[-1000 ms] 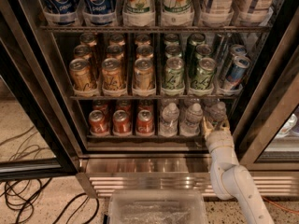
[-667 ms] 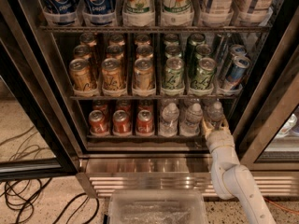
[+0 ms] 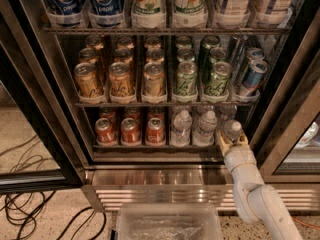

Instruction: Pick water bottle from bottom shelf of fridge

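Observation:
The fridge (image 3: 60,134) stands open with its black door frame. On the bottom shelf (image 3: 150,145) several red soda cans stand at the left and small clear water bottles (image 3: 181,126) at the right. My gripper (image 3: 231,140) reaches in at the shelf's right end. Its tan fingers (image 3: 221,140) sit on both sides of the rightmost water bottle (image 3: 233,129) and are shut on it. The bottle is tipped forward at the shelf's front edge. The white arm (image 3: 255,194) rises from the lower right.
Gold and green cans (image 3: 152,79) fill the rack above, with large Pepsi and 7UP bottles (image 3: 147,4) on top. A steel base with a vent grille (image 3: 165,191) lies below. A clear plastic bin (image 3: 167,224) sits at the front. Black cables (image 3: 30,214) lie on the floor at left.
The arm has hardly moved. The rightmost water bottle now sits slightly lower and nearer the shelf's front, between the fingers.

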Available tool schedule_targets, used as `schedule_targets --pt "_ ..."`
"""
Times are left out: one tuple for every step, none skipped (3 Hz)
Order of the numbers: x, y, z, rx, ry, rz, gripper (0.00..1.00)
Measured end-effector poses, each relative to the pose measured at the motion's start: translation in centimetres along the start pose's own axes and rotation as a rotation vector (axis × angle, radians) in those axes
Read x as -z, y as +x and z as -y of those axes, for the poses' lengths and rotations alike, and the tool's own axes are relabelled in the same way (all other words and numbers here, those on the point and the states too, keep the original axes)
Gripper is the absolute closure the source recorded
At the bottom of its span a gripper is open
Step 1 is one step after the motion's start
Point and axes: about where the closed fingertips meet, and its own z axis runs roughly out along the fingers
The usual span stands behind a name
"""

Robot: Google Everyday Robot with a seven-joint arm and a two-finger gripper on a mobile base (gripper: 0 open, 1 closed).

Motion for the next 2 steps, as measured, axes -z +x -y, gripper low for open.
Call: schedule_targets --pt "0.7 -0.4 -0.2 -0.012 -0.011 0.015 1.00" --pt "1.9 -1.1 -0.5 -0.028 -0.027 0.043 1.00"
